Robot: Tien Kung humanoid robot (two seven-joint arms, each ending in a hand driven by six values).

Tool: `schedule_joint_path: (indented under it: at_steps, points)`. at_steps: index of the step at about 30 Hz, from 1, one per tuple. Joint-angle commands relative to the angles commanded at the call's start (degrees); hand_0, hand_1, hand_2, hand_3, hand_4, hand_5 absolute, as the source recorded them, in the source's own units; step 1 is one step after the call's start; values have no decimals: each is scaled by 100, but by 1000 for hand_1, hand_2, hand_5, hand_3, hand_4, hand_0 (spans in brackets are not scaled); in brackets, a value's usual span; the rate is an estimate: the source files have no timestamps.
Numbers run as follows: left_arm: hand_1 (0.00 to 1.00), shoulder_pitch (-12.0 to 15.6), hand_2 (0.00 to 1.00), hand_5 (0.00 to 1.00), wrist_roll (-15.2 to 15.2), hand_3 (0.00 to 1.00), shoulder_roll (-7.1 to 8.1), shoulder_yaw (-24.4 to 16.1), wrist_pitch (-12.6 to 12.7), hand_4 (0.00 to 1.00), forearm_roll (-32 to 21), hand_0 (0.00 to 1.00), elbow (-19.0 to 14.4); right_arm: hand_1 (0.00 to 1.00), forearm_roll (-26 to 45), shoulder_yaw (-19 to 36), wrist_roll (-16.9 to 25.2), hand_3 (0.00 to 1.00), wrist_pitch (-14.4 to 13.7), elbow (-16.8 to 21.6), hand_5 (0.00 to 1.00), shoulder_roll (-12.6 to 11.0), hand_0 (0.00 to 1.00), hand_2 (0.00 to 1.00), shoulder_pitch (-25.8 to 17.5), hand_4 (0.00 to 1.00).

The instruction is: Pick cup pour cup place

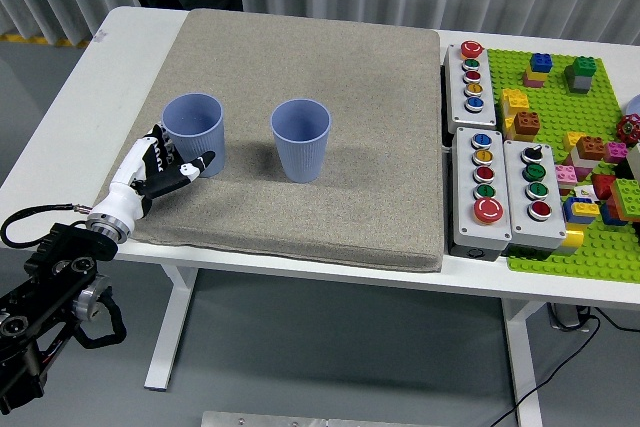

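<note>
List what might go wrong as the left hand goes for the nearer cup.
1. The left hand sits low beside the left cup, fingers open near its base; a push there could tip or slide the light cup rather than grip it.
2. The second cup stands close by on the same grey mat, so a wide swing during pouring might knock it over.
</note>
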Motion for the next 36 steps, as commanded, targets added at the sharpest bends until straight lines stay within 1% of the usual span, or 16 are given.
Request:
schedule_joint_path:
  at_steps: [12,24,25,36]
  points:
    - [890,-70,998,181,-9,998,-69,-12,42,788,20,926,102,647,-12,3,1,578,-2,0,8,3,684,569,-11,2]
    - [891,-158,998,184,-11,998,-137,-7,64,786,81,926,133,647,2,4,6,578,-3,0,8,-4,684,569,22,2]
    - [891,-164,998,173,-11,998,-141,-5,65,780,83,927,133,647,3,4,5,578,-4,0,8,-4,684,569,25,2]
    - [892,-173,998,171,16,998,-179,9,79,782,137,928,168,647,-24,27,2,577,0,0,8,-3,684,570,28,2]
